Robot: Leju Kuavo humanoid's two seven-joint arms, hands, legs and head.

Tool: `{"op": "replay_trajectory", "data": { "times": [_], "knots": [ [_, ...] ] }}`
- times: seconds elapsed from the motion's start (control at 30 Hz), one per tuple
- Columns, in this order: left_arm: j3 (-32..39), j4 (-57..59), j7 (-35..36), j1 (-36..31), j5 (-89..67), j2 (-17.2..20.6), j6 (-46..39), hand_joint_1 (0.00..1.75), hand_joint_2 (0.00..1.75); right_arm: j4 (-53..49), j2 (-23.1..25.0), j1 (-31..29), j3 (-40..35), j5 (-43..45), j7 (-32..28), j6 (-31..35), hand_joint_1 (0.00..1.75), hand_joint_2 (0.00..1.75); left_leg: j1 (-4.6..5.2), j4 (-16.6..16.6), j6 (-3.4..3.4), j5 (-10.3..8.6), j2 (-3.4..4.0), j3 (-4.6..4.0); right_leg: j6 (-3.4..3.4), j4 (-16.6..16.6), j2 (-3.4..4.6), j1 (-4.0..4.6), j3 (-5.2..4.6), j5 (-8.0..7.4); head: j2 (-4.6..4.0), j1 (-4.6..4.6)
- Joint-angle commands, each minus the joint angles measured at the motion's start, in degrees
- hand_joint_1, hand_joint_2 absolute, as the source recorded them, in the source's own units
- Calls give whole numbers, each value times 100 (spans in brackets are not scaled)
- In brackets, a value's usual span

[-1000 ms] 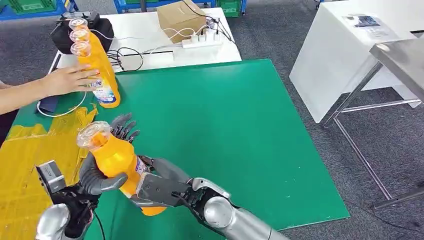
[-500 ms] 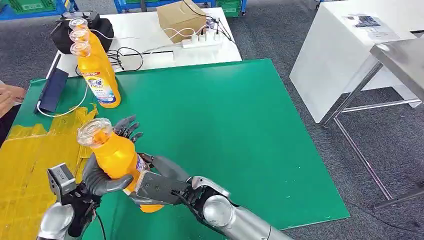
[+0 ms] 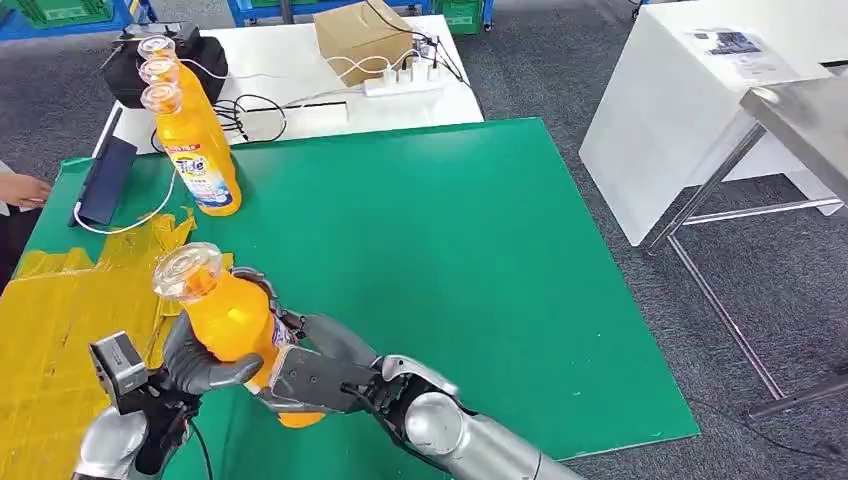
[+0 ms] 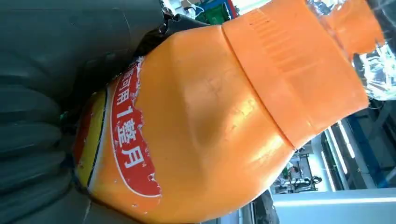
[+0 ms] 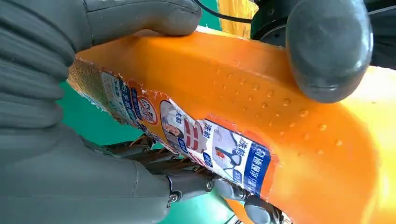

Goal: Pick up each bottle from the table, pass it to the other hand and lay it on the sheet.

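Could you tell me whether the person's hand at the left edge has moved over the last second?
Yes. The person's hand has drawn back from the standing orange bottles to the left edge of the head view, beyond the dark tablet.

Left hand [image 3: 205, 360] fingers, spread behind orange plastic bottle with clear cap [image 3: 232, 318] a second ago, now wrapped round its body; thumb [image 3: 222, 372] pressed on front. Bottle itself shifted little, clear cap almost where it was. Left wrist camera block [image 3: 118, 365] down and toward 3 o'clock from a second ago. Person's hand [image 3: 22, 190], resting a second ago against standing orange bottle [image 3: 200, 160] at 11 o'clock of green mat [image 3: 450, 250], drawn back to 9 o'clock picture edge, well apart from that bottle.
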State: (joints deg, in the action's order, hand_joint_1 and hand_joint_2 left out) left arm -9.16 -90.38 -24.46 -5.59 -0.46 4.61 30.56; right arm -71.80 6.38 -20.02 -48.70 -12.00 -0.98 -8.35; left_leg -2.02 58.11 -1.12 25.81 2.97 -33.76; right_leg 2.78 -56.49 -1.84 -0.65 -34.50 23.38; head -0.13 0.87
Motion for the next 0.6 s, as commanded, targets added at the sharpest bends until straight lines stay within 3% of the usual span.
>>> {"op": "replay_trajectory", "data": {
  "times": [0.03,0.23,0.27,0.3,0.4,0.5,0.53,0.6],
  "knots": [
    [-101,319,-13,-63,-22,36,112,175,175,229,-116,-202,-228,3,-46,14,175,175,6,-9,16,1,-21,19,-7,3,10,-7,16,3,0,2],
    [-51,285,-54,-50,-71,24,64,175,175,207,-121,-196,-208,-122,-57,89,175,175,5,-8,13,1,-17,16,-6,3,8,-6,13,3,0,2],
    [-16,213,-130,-17,-290,20,-134,175,175,139,-121,-161,-169,-428,-35,319,66,175,7,-12,19,2,-25,26,-9,5,12,-8,22,5,0,2],
    [24,131,-208,13,-555,22,-349,175,175,68,-119,-125,-121,-638,15,418,0,175,6,-8,13,1,-18,15,-6,3,7,-6,12,3,0,2],
    [297,-155,-287,116,-1834,-105,-1600,175,175,-287,-272,106,121,-1120,215,622,0,175,3,-3,11,2,-14,9,-5,1,7,-3,7,2,0,0],
    [486,-319,-279,202,-2257,-205,-1929,175,175,-662,-414,443,439,-1377,151,653,0,175,4,-6,18,4,-29,16,-6,3,3,-5,17,7,0,2],
    [544,-366,-325,237,-2716,-216,-2356,175,175,-822,-491,567,572,-1446,131,701,0,0,5,-5,15,2,-27,11,-4,3,-2,-5,13,5,0,2],
    [708,-478,-318,335,-3951,-220,-3442,175,175,-1173,-709,855,1016,-1426,70,758,0,0,5,-5,16,4,-28,11,-4,3,-1,-5,13,6,0,2]
  ]
}}
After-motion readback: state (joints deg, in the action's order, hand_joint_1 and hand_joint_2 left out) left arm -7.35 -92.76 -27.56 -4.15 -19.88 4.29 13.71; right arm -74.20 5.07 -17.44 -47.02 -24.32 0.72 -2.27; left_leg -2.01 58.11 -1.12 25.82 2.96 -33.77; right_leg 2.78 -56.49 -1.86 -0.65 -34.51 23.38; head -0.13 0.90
